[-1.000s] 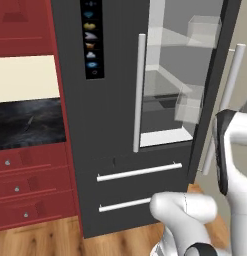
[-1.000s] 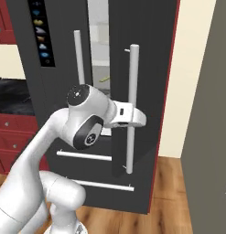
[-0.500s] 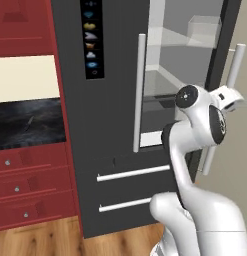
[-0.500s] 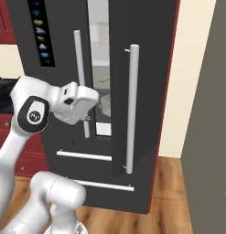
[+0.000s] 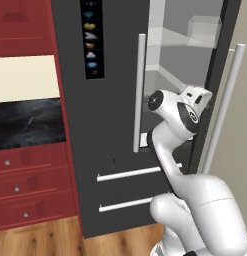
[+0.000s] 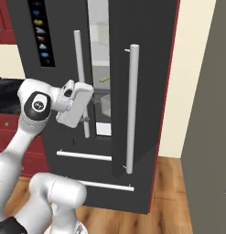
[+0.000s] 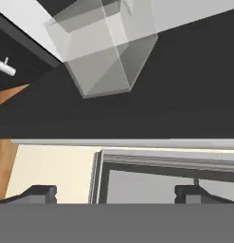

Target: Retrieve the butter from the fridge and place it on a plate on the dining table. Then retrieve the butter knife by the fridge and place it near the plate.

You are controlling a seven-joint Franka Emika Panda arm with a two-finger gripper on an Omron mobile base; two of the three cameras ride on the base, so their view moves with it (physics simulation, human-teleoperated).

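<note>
Step 1 in hand, fetching the small yellow butter stick (image 6: 104,78) from the tall dark grey fridge (image 5: 115,165): white 2-finger gripper (image 6: 85,119), jaws spread and empty, at the door gap, probably reaching inward next.

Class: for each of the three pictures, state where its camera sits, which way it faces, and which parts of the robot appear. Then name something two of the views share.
Left base view: behind the arm to its left, facing the fridge; the arm rises at lower right.
Right base view: behind the arm to its right, facing the same fridge; the arm rises at lower left, hand by the door gap.
Hand view: on the hand, looking along the open gripper at a clear bin.
Shared: both base views show the long white handles and icon panel.
</note>
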